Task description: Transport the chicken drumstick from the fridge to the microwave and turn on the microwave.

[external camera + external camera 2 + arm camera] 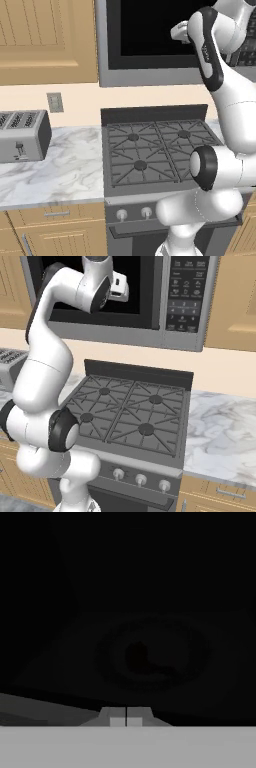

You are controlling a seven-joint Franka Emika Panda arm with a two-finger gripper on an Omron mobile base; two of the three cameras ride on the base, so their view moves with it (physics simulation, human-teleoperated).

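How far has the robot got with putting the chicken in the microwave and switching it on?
Looks done: the wide grey microwave has its black-windowed door apparently closed, and the hand view shows a dim lump on the round plate inside, possibly the drumstick, too dark to tell. In hand: the shut fingers, empty, point at the door. Left: pressing a button on the dark button panel to start it.

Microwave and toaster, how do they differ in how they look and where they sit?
The microwave is wide, hung above the stove, with a black window and a dark button panel; the toaster is small, slotted on top, standing on the marble counter left of the stove. Both have grey metal bodies.
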